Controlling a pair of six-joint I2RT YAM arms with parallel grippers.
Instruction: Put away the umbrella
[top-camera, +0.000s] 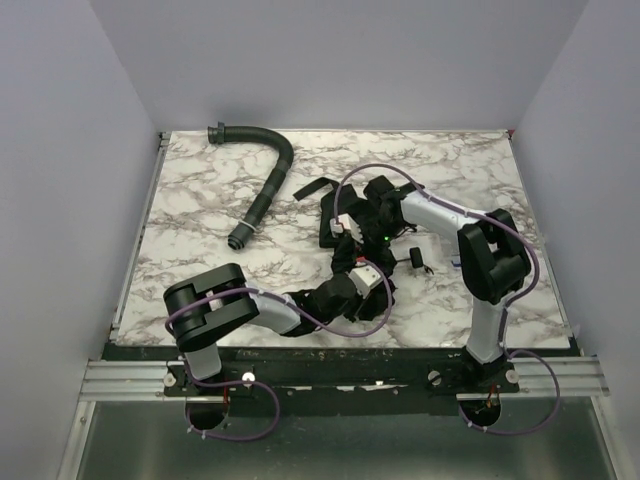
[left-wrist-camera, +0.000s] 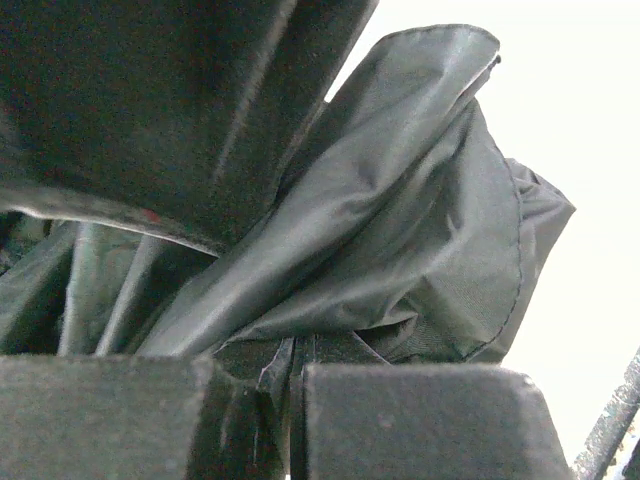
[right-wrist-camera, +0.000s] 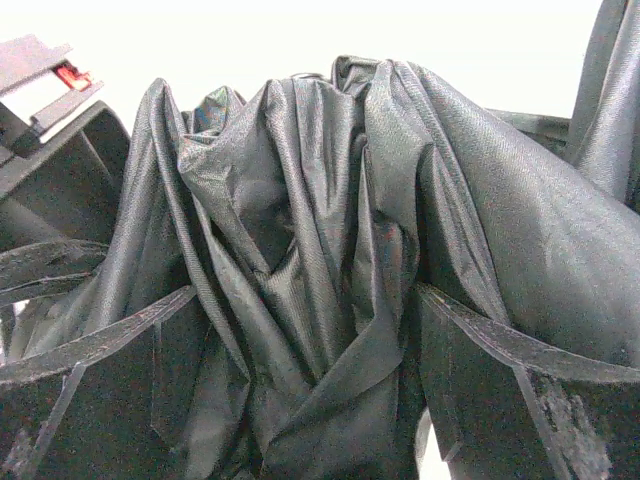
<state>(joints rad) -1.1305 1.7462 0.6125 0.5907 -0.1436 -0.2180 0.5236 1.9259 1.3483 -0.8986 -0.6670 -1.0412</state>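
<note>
The umbrella (top-camera: 327, 232) is a crumpled dark-green and black fabric bundle at the table's middle. A flat strap (top-camera: 311, 188) trails from it to the back left, and a small black handle piece (top-camera: 415, 258) lies to its right. My left gripper (top-camera: 352, 260) reaches in from the near left. In the left wrist view its fingers (left-wrist-camera: 420, 425) stand almost together, with a fold of umbrella fabric (left-wrist-camera: 400, 230) pinched between them. My right gripper (top-camera: 353, 226) comes from the right. Its fingers (right-wrist-camera: 520, 400) stand open on both sides of the gathered folds (right-wrist-camera: 320, 260).
A black ribbed curved hose (top-camera: 264, 184) lies at the back left of the marble table (top-camera: 200, 220). Grey walls close in the left, back and right sides. Purple cables loop around both arms near the bundle.
</note>
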